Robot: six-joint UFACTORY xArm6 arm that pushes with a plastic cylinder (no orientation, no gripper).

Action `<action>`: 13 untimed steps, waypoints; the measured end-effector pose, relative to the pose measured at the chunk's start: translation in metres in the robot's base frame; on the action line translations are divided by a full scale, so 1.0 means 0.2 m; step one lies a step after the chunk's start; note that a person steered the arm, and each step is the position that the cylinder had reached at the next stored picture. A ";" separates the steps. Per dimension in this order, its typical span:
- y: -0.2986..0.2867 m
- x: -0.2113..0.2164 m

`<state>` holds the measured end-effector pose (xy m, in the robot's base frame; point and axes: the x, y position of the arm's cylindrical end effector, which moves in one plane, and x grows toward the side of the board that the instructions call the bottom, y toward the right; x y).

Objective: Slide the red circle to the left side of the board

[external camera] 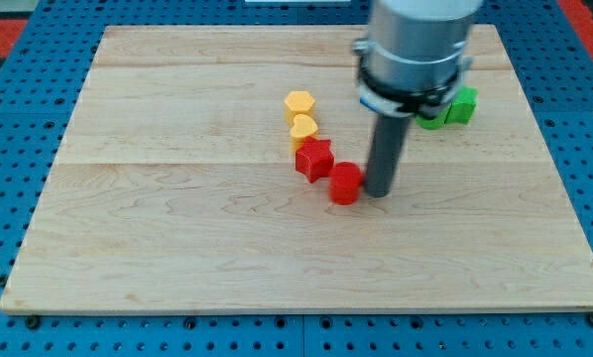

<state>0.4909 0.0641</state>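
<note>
The red circle (345,183) lies near the middle of the wooden board (177,228). My tip (379,191) stands right against its right side, touching or nearly so. A red star-shaped block (314,159) sits just up and left of the red circle, almost touching it. The arm's grey body (415,45) hangs over the board's upper right.
Two yellow blocks, a hexagon (299,103) and a rounded one (303,129), stack in a line above the red star. A green block (453,107) lies at the upper right, partly hidden behind the arm. A blue pegboard (9,149) surrounds the board.
</note>
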 end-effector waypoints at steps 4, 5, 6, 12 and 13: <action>0.09 0.23; 0.37 0.17; 0.47 0.17; 0.35 0.11; 0.13 0.15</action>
<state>0.5206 0.0897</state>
